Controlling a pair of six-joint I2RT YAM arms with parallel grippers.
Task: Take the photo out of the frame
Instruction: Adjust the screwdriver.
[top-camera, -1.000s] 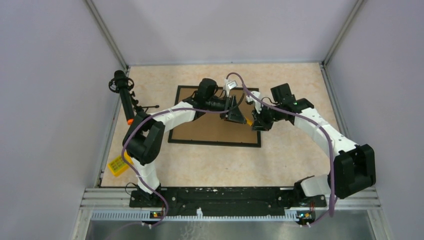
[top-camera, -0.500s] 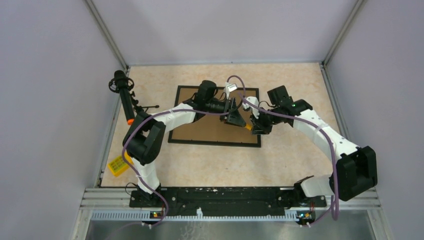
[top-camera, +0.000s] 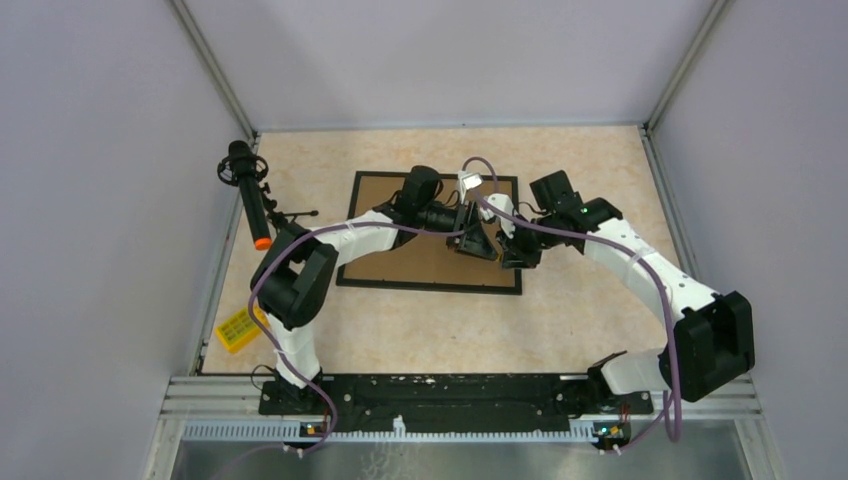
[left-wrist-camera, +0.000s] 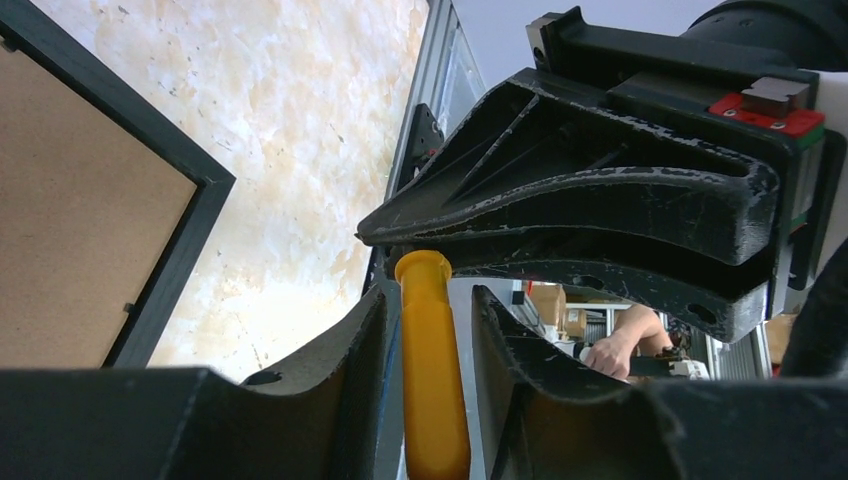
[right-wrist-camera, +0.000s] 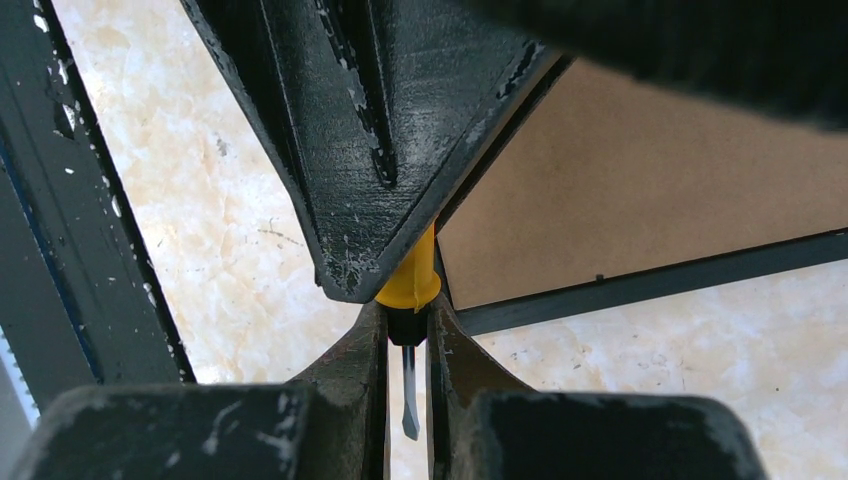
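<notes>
Brown fibreboard faces up: the frame (top-camera: 400, 255) lies back-up on the counter (top-camera: 580, 300), its right-hand part directly beneath both pincers. The right pincer (right-wrist-camera: 407, 318) is clenched on a yellow-handled screwdriver (right-wrist-camera: 409, 280) at its black collar, with the blade running back between the fingers. The left pincer (left-wrist-camera: 428, 298) meets it tip to tip, its fingers closely flanking the yellow handle. Whether they press it I cannot tell. The photo is out of sight.
</notes>
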